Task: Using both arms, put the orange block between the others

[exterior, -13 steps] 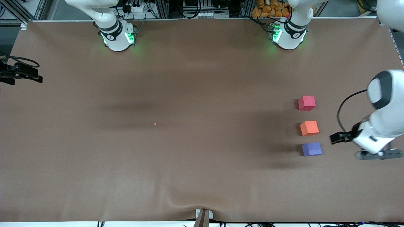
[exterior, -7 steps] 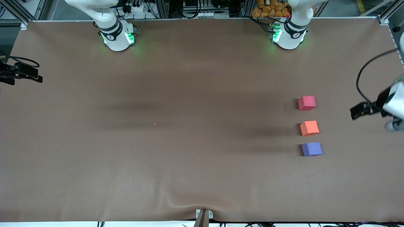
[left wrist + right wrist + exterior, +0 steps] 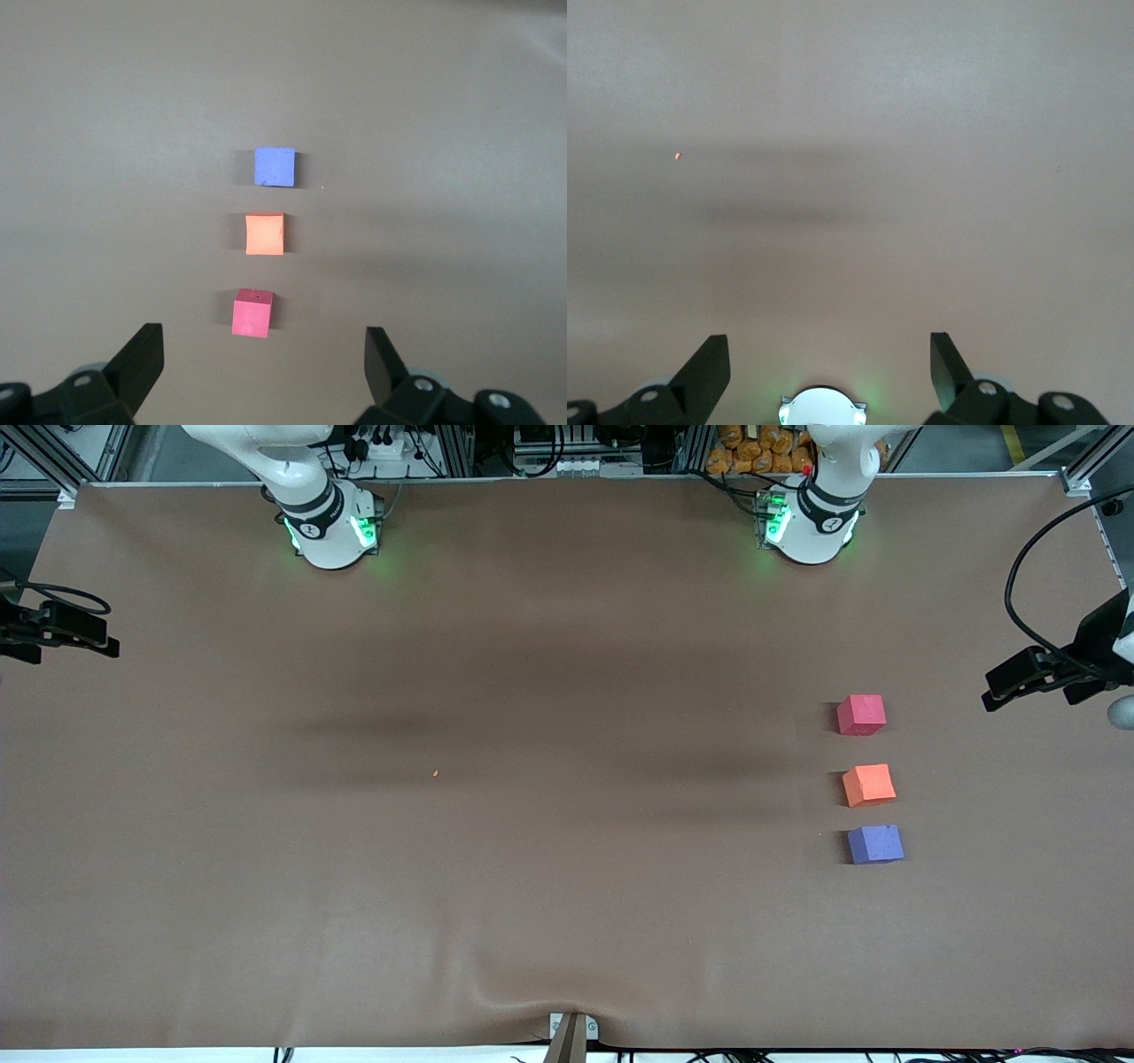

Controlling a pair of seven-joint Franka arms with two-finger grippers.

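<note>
Moved: left claw (image 3: 264, 354) has pulled up and away from beside the purple-blue cube, and now hangs over the left arm's end of the bench (image 3: 532, 691); cubes have not shifted
Left claw: fingers (image 3: 142, 359) spread wide, holding nothing; wrist view looks down on all three cubes
Right claw: (image 3: 828, 359) waits high over bare bench near its own green-lit base (image 3: 822, 409); fingers wide apart, empty
Orange block: (image 3: 868, 785) sits on the bench between the other two, in one row toward the left arm's end, apart from both
Red-pink cube: (image 3: 861, 715) farther from the front camera than the orange block
Purple-blue cube: (image 3: 875, 844) nearer to the front camera than the orange block
Speck: tiny orange-red speck (image 3: 435, 773) on the bench mid-table
</note>
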